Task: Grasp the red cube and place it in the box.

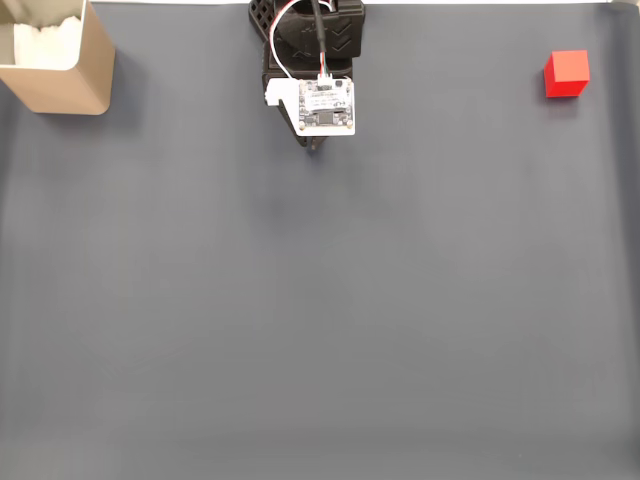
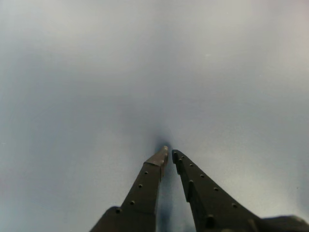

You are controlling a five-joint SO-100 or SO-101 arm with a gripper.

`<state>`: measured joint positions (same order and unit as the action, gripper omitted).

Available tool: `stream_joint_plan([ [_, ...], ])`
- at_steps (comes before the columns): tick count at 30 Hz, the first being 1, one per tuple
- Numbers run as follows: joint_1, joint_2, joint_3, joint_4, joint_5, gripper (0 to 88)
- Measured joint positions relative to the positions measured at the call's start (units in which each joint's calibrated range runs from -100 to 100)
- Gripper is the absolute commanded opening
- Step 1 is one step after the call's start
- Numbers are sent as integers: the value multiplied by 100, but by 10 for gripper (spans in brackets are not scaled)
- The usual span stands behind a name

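Note:
The red cube (image 1: 566, 73) sits on the dark grey mat at the far right near the top edge of the fixed view. The tan box (image 1: 57, 55) with white padding stands in the top left corner, partly cut off by the frame. My arm folds at the top centre, with a white circuit board on top and the gripper (image 1: 314, 145) tucked under it, far from both cube and box. In the wrist view the gripper (image 2: 170, 153) points at bare mat, its two dark fingers nearly touching at the tips with nothing between them.
The grey mat (image 1: 320, 300) covers the whole table. A white strip runs along the top edge of the fixed view. White and red cables loop over the arm (image 1: 305, 30).

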<state>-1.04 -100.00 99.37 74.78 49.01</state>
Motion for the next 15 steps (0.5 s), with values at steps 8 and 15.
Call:
stream_joint_plan([
  [8, 0, 0, 0, -72, 0, 0],
  [15, -7, 434, -280, -955, -107, 0],
])
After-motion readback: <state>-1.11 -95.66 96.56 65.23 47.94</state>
